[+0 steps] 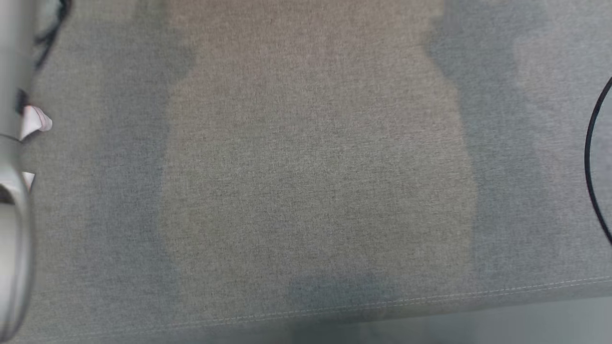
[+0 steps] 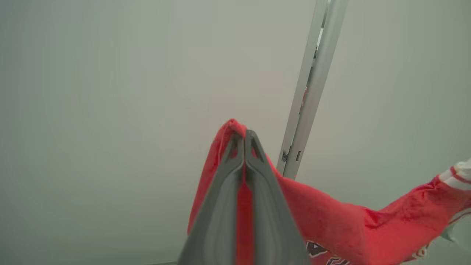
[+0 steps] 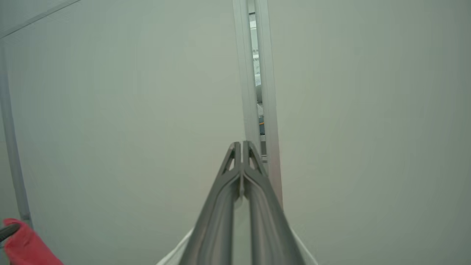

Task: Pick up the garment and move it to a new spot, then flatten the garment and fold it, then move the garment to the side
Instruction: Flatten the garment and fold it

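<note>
The garment [image 2: 331, 221] is red with dark lettering and a white-striped cuff [image 2: 460, 173]. It hangs in the air before a pale wall. My left gripper [image 2: 244, 134] is shut on a bunched red edge of it, and the cloth stretches away to the right. My right gripper [image 3: 242, 144] is shut too, with a thin white edge of cloth [image 3: 176, 254] flaring out below its fingers. A red fold of the garment [image 3: 25, 246] shows at the lower left of the right wrist view. In the head view a small whitish bit of cloth [image 1: 36, 122] peeks out beside my pale left forearm [image 1: 14, 215].
A wide grey fabric surface [image 1: 311, 167] lies below the head camera, its stitched front edge [image 1: 430, 298] running along the bottom. A black cable [image 1: 590, 157] curves in at the right edge. A pale metal post [image 2: 312, 84] stands against the wall behind the grippers.
</note>
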You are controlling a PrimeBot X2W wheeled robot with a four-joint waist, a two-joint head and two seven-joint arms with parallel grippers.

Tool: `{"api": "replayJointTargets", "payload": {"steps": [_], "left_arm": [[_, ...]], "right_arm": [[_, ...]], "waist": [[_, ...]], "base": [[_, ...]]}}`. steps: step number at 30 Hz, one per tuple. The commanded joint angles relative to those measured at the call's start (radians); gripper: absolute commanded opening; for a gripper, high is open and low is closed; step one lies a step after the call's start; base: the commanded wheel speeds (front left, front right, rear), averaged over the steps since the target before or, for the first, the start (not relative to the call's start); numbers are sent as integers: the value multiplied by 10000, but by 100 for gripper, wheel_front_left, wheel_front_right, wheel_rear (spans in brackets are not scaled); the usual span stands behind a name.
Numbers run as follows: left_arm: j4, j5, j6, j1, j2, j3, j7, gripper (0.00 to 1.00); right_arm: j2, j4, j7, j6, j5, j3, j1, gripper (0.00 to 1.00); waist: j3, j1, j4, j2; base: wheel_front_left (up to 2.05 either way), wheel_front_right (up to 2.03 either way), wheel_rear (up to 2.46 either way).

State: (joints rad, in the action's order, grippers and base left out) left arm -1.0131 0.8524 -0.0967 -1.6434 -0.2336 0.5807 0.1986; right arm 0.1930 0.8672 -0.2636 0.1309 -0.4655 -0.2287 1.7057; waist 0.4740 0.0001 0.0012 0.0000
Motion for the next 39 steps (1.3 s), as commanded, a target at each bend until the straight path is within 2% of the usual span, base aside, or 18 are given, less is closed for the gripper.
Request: {"api": "replayJointTargets", "payload": {"steps": [1,2,6,9,11,13,18,25,32,38,39], "left_arm": [[-101,-215,-124,585,179,302,194,0],[-106,73,-182,872,241,174,314,0],[195,73,-274,2204,336,150,614,0],[1036,-9,-297,3248,149,-313,653,0],[1937,-451,-30,4183,-118,-743,657,0],[2401,-587,44,4798,-85,-874,658,0],[4966,-1555,738,7793,-322,-1565,665,0],[8136,-1840,1916,12063,-754,-1991,619,0],[10699,-1241,2683,15008,-1551,-1693,-948,0],[12314,-861,3245,16661,-2407,-1642,-2203,0],[12755,-762,3462,17098,-2661,-1658,-2582,0]], "right_arm": [[160,-392,-28,-5,-337,-259,-841,0],[178,-719,-28,-7,-590,-437,-1283,0],[485,-2339,-30,-2,-1590,-684,-3451,0],[568,-3581,-31,-2,-2120,-751,-5227,0],[518,-4315,-29,-1,-2440,-783,-6455,0],[479,-4638,-31,-2,-2602,-729,-7070,0],[242,-6074,-32,-1,-3206,-305,-10231,0],[-312,-7581,-32,-1,-3433,317,-14134,0],[-505,-8701,442,-1,-3250,975,-16812,0],[-970,-10010,1778,-2,-2985,1577,-18952,0],[-1133,-10450,2325,-1,-3014,1658,-19588,0]], "waist": [[646,-1,230,0],[723,-1,186,0],[704,-1,233,0],[638,-1,182,0],[568,-1,132,0],[476,-1,127,0],[-164,-1,105,0],[-959,-1,-63,0],[-1601,-1,-4,0],[-1962,-1,93,0],[-2007,-1,89,0]], "base": [[0,0,0],[0,0,0],[0,0,0],[0,0,0],[0,0,0],[0,0,0],[0,0,0],[0,0,0],[0,0,0],[0,0,0],[0,0,0]]}}
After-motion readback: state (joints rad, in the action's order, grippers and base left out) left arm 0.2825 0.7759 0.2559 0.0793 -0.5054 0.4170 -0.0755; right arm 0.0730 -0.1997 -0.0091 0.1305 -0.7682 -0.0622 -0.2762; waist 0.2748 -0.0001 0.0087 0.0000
